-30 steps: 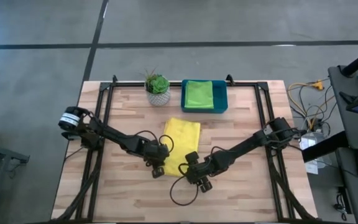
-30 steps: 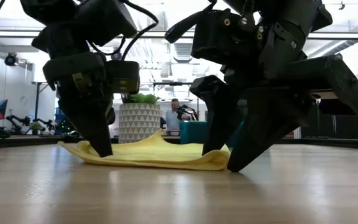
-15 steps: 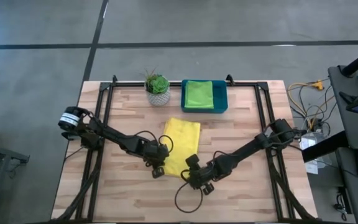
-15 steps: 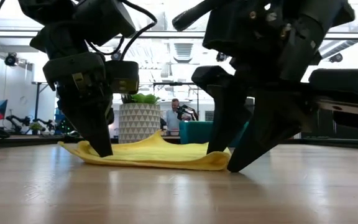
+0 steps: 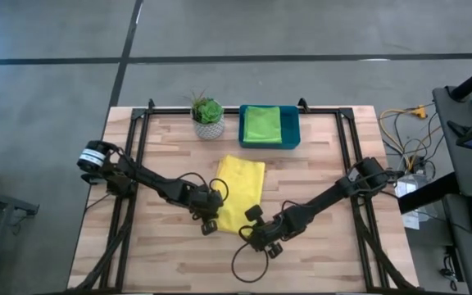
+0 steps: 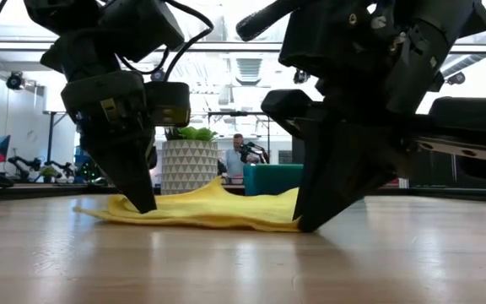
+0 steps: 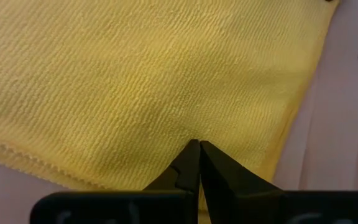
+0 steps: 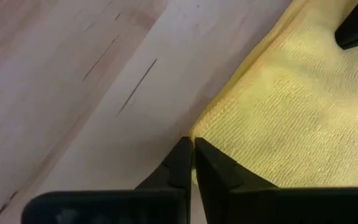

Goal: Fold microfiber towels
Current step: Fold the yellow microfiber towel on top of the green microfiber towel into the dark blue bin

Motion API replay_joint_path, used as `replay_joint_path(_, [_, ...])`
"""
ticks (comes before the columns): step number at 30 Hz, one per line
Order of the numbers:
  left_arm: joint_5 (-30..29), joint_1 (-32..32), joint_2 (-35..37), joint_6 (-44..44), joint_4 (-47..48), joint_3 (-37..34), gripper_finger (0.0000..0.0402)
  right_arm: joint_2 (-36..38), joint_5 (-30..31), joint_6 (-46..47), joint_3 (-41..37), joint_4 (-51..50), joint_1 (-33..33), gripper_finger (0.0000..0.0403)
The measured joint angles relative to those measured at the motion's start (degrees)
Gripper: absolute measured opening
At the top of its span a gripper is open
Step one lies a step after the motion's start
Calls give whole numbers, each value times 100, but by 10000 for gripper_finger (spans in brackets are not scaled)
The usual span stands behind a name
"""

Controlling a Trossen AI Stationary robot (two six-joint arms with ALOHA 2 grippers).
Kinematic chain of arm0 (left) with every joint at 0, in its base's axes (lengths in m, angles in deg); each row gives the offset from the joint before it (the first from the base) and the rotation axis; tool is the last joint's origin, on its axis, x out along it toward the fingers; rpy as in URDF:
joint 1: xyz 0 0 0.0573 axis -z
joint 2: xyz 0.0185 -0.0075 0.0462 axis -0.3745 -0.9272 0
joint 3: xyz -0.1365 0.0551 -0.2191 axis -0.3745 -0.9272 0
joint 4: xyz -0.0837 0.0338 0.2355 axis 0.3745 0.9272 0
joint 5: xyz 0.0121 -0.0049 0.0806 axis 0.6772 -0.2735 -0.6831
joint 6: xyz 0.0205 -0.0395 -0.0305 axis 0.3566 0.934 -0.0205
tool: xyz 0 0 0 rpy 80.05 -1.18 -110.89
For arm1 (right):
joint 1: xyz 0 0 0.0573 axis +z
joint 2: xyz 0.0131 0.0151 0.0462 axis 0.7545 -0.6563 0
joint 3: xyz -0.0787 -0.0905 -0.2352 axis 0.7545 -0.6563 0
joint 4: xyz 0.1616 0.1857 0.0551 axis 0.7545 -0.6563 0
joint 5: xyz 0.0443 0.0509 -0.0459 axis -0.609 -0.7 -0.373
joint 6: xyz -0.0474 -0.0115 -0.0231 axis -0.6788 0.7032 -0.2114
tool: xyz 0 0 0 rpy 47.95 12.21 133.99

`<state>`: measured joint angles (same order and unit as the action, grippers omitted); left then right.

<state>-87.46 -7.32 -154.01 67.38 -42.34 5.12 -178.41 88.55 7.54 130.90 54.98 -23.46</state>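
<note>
Both arms reaching inward, low, left end effector (image 5: pixel 209 226) pinched closed, right end effector (image 5: pixel 245 232) pinched closed

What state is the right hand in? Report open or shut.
Shut: the right hand has its fingers pressed together on the yellow towel's near corner, as the right wrist view shows.

A soft yellow microfiber towel (image 5: pixel 239 192), folded into a long rectangle, lies mid-table on the wood, its near edge rumpled and slightly raised, while a light green microfiber towel (image 5: pixel 262 123), folded flat, rests inside the tray at the table's far side.
</note>
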Motion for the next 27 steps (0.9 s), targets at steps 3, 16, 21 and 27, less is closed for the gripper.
replay_joint_path(3, [-18,0,29,2,-46,-2,0,-2,40,0,40,-9,30,10])
replay_joint_path(16, [-608,-4,688,-7,211,-22,0,38,29,344,202,-348,122,9])
replay_joint_path(21, [-1144,-102,689,-6,-24,-92,0,65,33,326,207,-408,217,9])
replay_joint_path(27, [-1394,-564,376,142,-366,-161,0,212,-48,520,207,-555,338,9])
